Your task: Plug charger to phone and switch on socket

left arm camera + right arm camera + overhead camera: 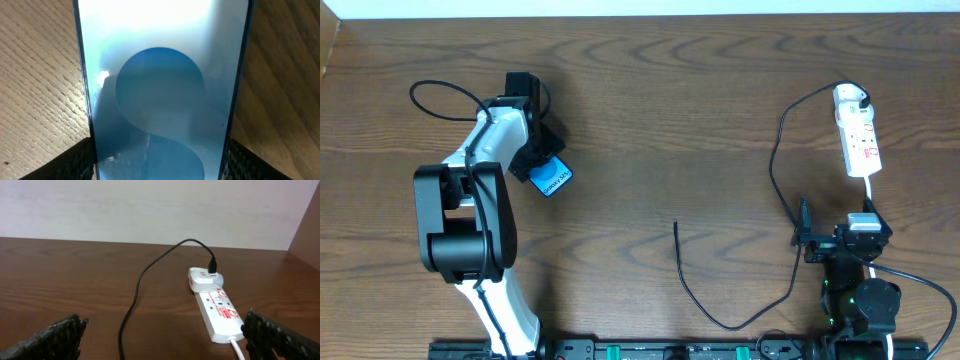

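**A:** What sits closest to the arms' bases?

**B:** The right gripper, well above the brown wood-grain table; in its own wrist view its two black textured fingers stand at the bottom corners, spread wide, with only table and cable between them; it has hold of nothing.

**A:** And the charger?

**B:** The long thin black cable loops nearest the bases, then runs out leftward to its small plug tip; the tip lies loose on the table, well apart from the phone; the cable's other run passes just beside the right gripper's left finger and curves on toward the far right.

**A:** Where is the phone?

**B:** Farther out, on the left; the slim rectangular phone with the bright blue-cyan screen shows only partly from overhead, poking out from under the left gripper; in the left wrist view it fills the gap, and the black fingers press on both long edges, so that gripper is closed on the phone; whether it rests on the table or is lifted, I cannot tell.

**A:** And farthest off?

**B:** The narrow white power strip with red marks, at the far right, well apart from the phone; the rounded white adapter sits plugged in at its far end, the cable entering its top; a white lead leaves the strip's near end toward the right arm.
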### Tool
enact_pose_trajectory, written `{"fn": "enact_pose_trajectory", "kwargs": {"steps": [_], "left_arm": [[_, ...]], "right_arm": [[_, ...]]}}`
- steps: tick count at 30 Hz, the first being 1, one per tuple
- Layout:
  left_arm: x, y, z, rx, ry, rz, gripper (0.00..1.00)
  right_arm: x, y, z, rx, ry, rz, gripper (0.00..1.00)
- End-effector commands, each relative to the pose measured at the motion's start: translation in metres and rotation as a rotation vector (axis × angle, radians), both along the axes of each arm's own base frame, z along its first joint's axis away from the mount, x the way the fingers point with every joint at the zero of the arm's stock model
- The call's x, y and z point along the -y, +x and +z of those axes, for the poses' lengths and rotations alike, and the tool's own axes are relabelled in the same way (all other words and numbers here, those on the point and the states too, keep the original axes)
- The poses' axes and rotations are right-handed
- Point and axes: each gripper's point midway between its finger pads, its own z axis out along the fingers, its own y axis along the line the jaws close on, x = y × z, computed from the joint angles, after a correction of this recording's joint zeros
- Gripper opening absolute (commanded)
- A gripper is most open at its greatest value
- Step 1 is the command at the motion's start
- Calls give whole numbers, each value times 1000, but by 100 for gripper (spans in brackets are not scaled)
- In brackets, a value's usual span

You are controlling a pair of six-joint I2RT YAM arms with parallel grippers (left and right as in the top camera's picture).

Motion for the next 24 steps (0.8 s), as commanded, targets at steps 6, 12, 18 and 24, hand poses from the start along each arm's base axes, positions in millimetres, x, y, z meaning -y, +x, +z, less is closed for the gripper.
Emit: {"fn": "enact_pose_trajectory", "kwargs": {"steps": [6, 12, 18, 24], "left_arm": [[-3, 10, 36, 85, 14, -5, 7], [-3, 11, 54, 123, 14, -5, 7], [-1, 8, 59, 124, 3, -7, 8], [3, 6, 58, 117, -18, -11, 7]], "right_arm": [[0, 0, 0, 1, -12, 2, 99], [0, 0, 0, 1, -12, 2, 99], [0, 0, 0, 1, -12, 2, 99], [0, 0, 0, 1, -12, 3, 99]]}}
